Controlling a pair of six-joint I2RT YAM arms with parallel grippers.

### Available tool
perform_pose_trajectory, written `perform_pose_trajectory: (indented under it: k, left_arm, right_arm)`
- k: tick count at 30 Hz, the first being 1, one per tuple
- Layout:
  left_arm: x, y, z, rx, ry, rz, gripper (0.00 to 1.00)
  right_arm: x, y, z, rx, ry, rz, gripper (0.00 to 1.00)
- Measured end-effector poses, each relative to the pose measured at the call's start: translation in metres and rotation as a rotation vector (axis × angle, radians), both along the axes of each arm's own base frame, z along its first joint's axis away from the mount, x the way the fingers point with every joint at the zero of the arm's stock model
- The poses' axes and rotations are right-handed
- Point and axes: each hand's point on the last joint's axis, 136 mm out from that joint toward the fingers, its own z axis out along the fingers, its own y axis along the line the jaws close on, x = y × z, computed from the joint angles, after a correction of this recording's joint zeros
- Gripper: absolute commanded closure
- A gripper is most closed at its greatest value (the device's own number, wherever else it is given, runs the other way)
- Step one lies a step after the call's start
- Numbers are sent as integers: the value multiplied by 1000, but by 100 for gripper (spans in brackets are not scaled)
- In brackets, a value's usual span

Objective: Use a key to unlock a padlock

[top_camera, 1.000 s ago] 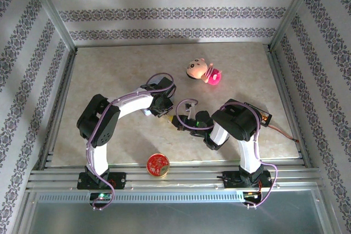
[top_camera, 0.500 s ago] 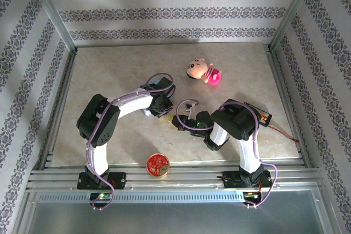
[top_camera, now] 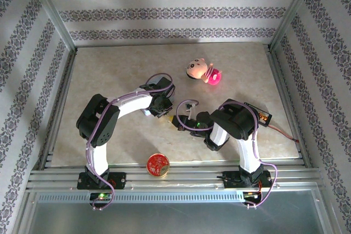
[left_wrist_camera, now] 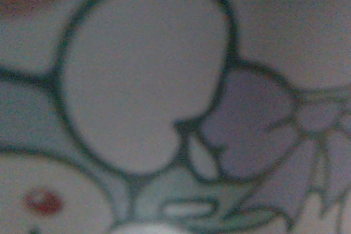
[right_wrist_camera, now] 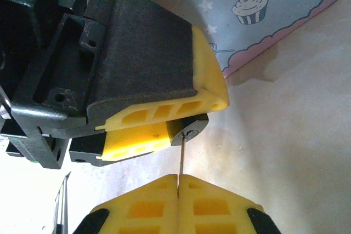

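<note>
In the right wrist view, the small dark padlock (right_wrist_camera: 190, 129) is clamped between the yellow fingers (right_wrist_camera: 164, 110) of my left gripper (top_camera: 164, 114), its silvery keyhole face turned toward the right gripper. My right gripper (right_wrist_camera: 178, 178) is shut on the thin grey key (right_wrist_camera: 180, 160). The key's tip sits in the keyhole. The shackle is hidden behind the left fingers. In the top view, both grippers meet at the table's middle, with the right gripper (top_camera: 179, 123) just right of the left one.
A pale blue tin (right_wrist_camera: 263, 9) with cupcake prints lies right behind the left gripper; its blurred print (left_wrist_camera: 148, 80) shows close up in the left wrist view. A pink doll (top_camera: 202, 70) lies further back. A round red tin (top_camera: 157, 164) sits at the near edge.
</note>
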Motion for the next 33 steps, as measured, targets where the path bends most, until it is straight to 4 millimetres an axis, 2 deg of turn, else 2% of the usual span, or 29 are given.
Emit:
perform_pose_trajectory:
  k: [33]
  left_arm:
    - [-3,-3,8,-80,59,17,70]
  right_arm:
    - [-3,-12,-2,-26,16,-42,100]
